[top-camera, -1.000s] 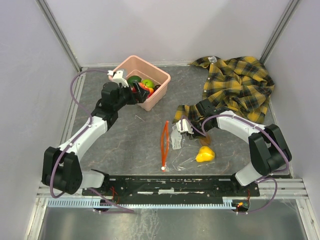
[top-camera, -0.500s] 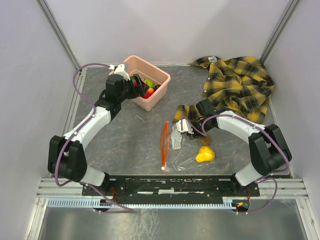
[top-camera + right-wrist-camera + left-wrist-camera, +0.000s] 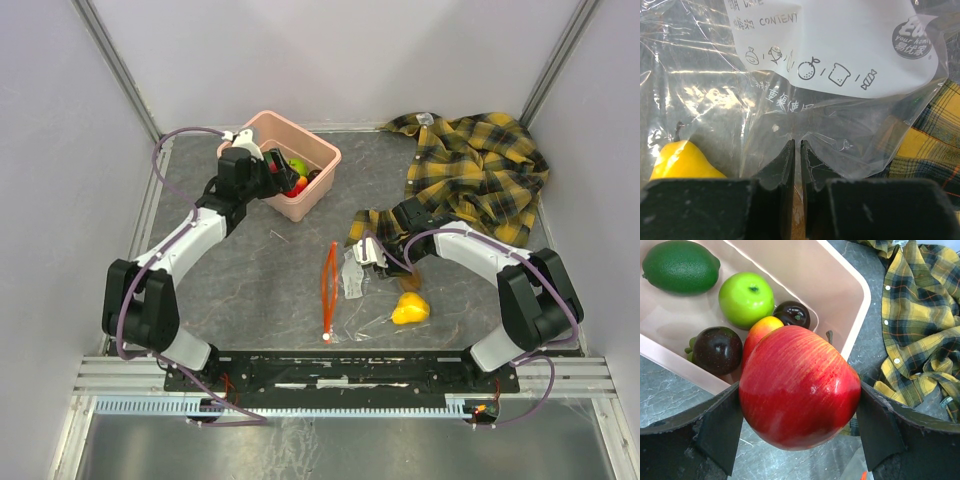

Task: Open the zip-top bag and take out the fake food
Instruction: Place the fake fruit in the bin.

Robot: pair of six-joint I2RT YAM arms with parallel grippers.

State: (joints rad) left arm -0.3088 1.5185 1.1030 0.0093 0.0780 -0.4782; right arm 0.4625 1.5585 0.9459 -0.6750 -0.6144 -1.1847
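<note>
Over the pink tub (image 3: 812, 275), the left hand (image 3: 800, 427) is clamped on one red apple (image 3: 800, 395), a finger pressed to each side. Five fruits lie in the tub below: one dark green fruit (image 3: 681, 266), one light green apple (image 3: 746, 299), one yellow-orange peach (image 3: 760, 330) and two dark plums (image 3: 717, 350) (image 3: 792, 314). On the counter (image 3: 260, 280), the right hand (image 3: 795, 150) is pinched together on a fold of the zip-top bag (image 3: 840, 40). One yellow pear (image 3: 677, 160) shows through the plastic. One plaid shirt (image 3: 480, 165) lies behind.

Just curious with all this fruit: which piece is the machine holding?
The big red apple, clamped in the left end effector; those in the pink tub lie loose.
</note>
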